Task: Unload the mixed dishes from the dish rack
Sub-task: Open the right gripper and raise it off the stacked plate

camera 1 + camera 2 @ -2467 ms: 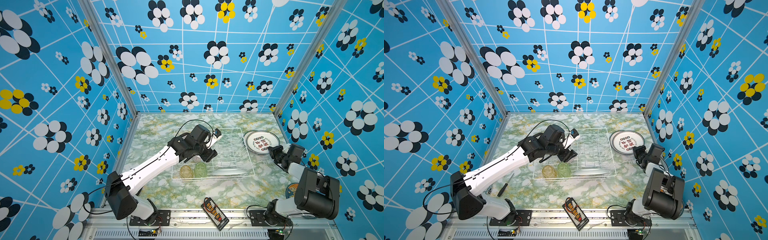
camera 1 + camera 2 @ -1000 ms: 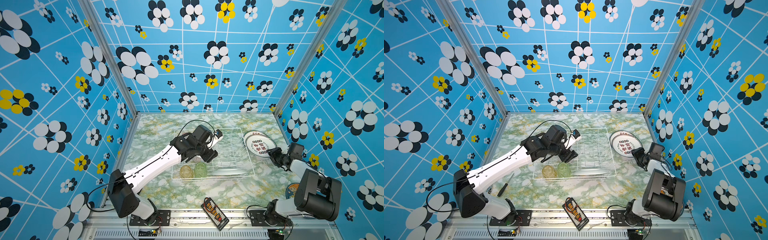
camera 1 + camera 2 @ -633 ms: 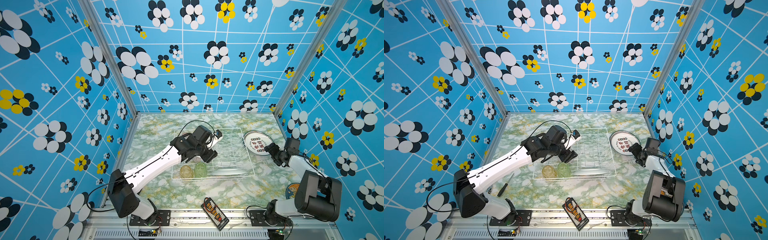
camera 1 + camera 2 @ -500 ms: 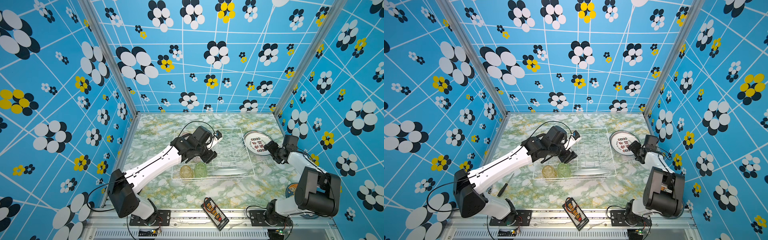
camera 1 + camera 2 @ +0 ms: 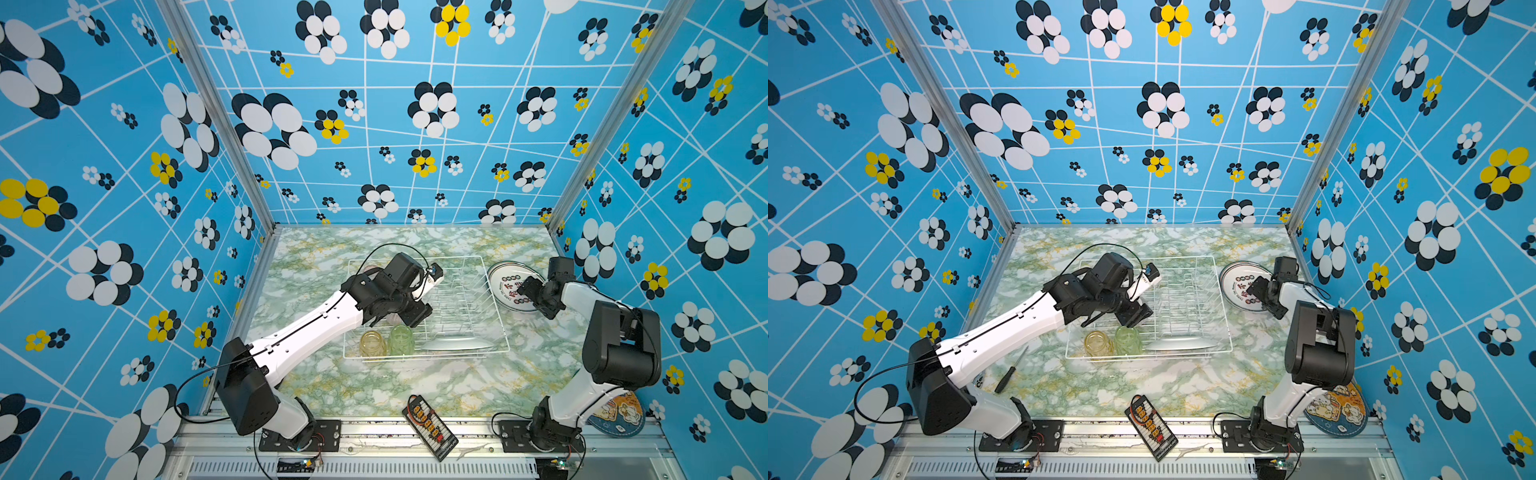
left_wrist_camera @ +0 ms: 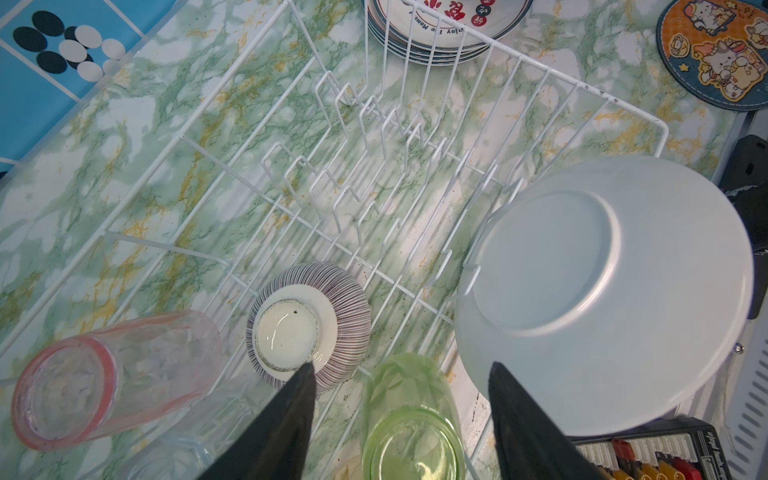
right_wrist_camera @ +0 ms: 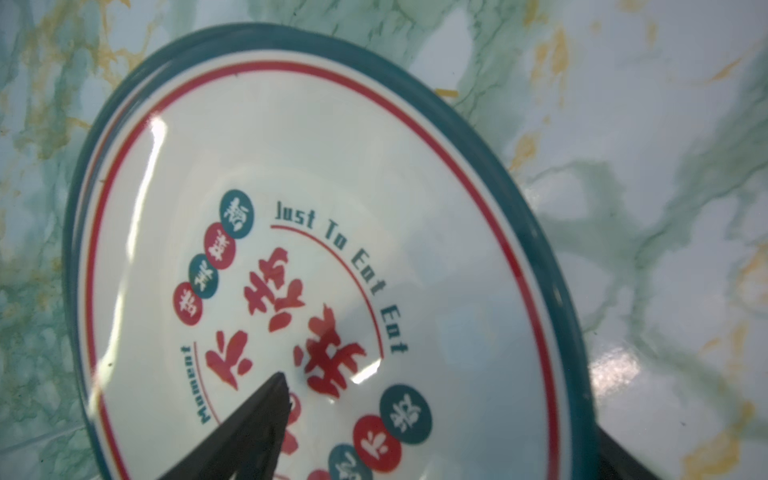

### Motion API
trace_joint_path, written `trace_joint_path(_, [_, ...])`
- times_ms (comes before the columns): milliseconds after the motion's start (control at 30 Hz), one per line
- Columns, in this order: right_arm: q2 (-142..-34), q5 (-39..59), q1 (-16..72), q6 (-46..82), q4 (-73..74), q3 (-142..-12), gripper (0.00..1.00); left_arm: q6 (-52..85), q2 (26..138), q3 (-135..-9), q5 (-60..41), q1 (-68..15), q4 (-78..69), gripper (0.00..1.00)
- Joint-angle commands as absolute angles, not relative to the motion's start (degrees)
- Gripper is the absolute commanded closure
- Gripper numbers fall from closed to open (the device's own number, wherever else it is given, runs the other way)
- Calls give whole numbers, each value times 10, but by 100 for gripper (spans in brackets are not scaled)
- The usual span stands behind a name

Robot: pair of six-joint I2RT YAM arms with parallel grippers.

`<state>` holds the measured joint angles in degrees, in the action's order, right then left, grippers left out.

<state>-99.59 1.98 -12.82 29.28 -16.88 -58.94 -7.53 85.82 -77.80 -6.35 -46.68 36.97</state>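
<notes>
One plate (image 6: 602,291) leans in dish rack (image 5: 1223,303); plate stack (image 7: 332,208) just right of rack — count unclear. Right gripper (image 7: 440,409) jaws wide over stack, 2nd finger (image 7: 619,461) cut off; left gripper (image 6: 401,365) jaws apart over green tumbler (image 6: 411,419), empty.

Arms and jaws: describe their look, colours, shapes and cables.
Both the left arm and right arm have smooth white link shells between bulky black joint housings. A thin black cable loops over the left wrist; another hangs by its base. The jaws are black, flat, tapering to points.
</notes>
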Motion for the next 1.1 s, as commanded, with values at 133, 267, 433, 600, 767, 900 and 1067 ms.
trace_joint_path(133, [-1018,-11,-120,286,-209,-618,9,-90,867,-767,-62,-456,382,33])
trace_joint_path(267, [-1038,-22,-114,282,-234,-644,9,-91,870,-766,-65,-454,384,33])
trace_joint_path(433, [-1068,-38,-102,273,-272,-675,8,-90,871,-764,-68,-453,387,33])
trace_joint_path(600, [-1080,-35,-98,272,-278,-680,8,-90,868,-761,-69,-453,390,33])
trace_joint_path(767, [-1067,-34,-98,273,-274,-672,8,-90,863,-761,-70,-452,395,33])
trace_joint_path(900, [-1036,-31,-100,272,-266,-657,7,-87,858,-759,-75,-455,394,33])
trace_joint_path(1067, [-963,-8,-115,270,-247,-624,6,-86,841,-747,-76,-460,385,33])
